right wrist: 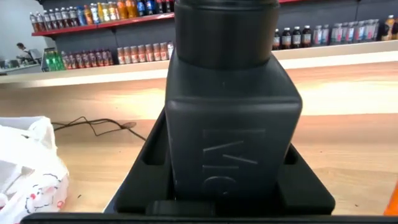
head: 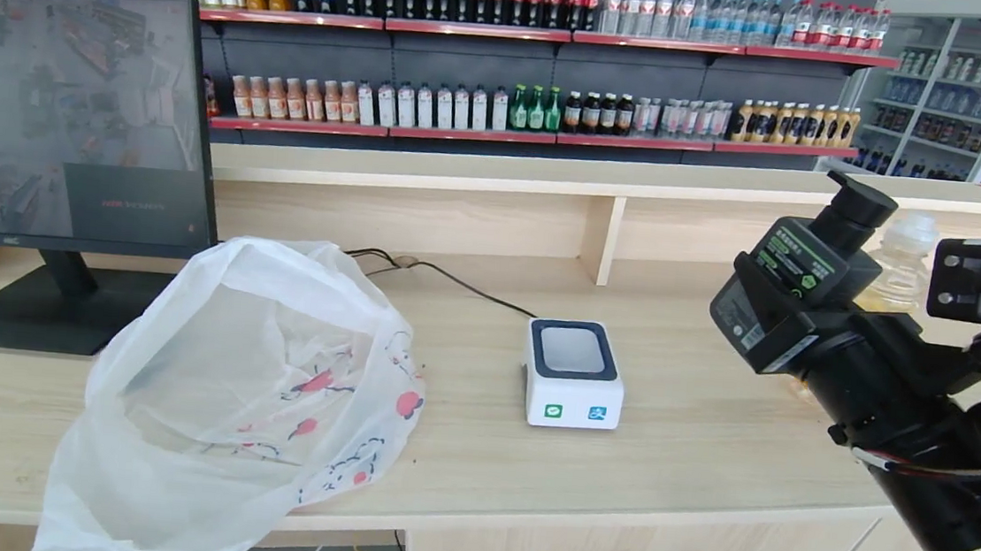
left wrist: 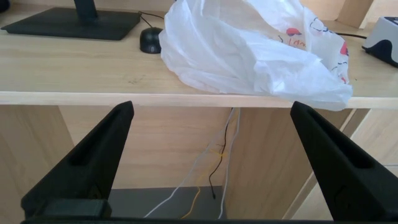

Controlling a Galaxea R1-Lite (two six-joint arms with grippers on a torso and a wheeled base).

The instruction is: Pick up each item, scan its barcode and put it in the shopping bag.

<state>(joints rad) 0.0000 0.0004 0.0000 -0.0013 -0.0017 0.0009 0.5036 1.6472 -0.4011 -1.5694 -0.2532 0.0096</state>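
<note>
Right gripper (right wrist: pixel 225 180) is clamped on the black bottle (head: pixel 796 289), held tilted in the air over the right end of the counter (head: pixel 707 436), well apart from the scanner (head: pixel 573 373). The bottle's middle is gripped between the fingers; its labels face up, print too small to make out. Scanner sits mid-counter, window up, cable (head: pixel 446 276) running behind it. Shopping bag (head: pixel 249 396) slumps at the left, mouth open, front hanging over the counter edge; contents hard to judge through the plastic. Left gripper (left wrist: pixel 211 112) is spread wide, holding nothing, just off the counter's front edge in front of the bag. A clear bottle (head: pixel 900 258) stands half hidden behind the right arm. Monitor (head: pixel 69 114) is cut off at the left.
</note>
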